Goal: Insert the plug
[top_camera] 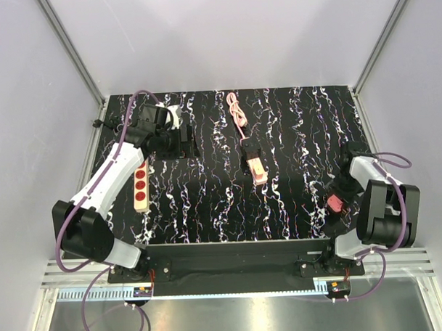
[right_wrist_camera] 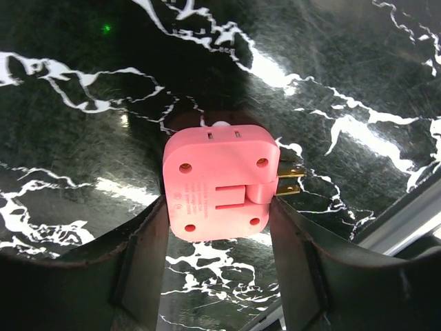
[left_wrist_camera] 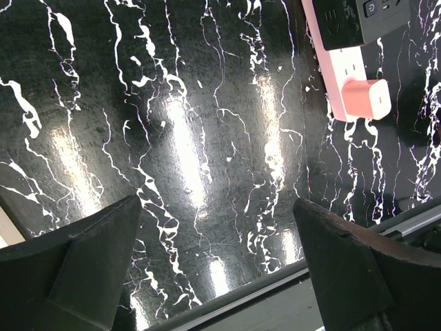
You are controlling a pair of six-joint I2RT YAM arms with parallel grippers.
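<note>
Right claw [right_wrist_camera: 219, 210] clenched on pink plug [right_wrist_camera: 217, 172], brass prongs sideways; left claw [left_wrist_camera: 215, 214] released, over marbled tabletop [left_wrist_camera: 172, 103].

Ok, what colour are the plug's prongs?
Brassy gold prongs on the pink plug; right wrist view shows best.

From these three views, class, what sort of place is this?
Probably a robot test cell: pale walls on a metal frame enclose a black marbled table, the left arm and right arm are bolted at its near edge, and a beige power strip and a pink strip lie out.
</note>
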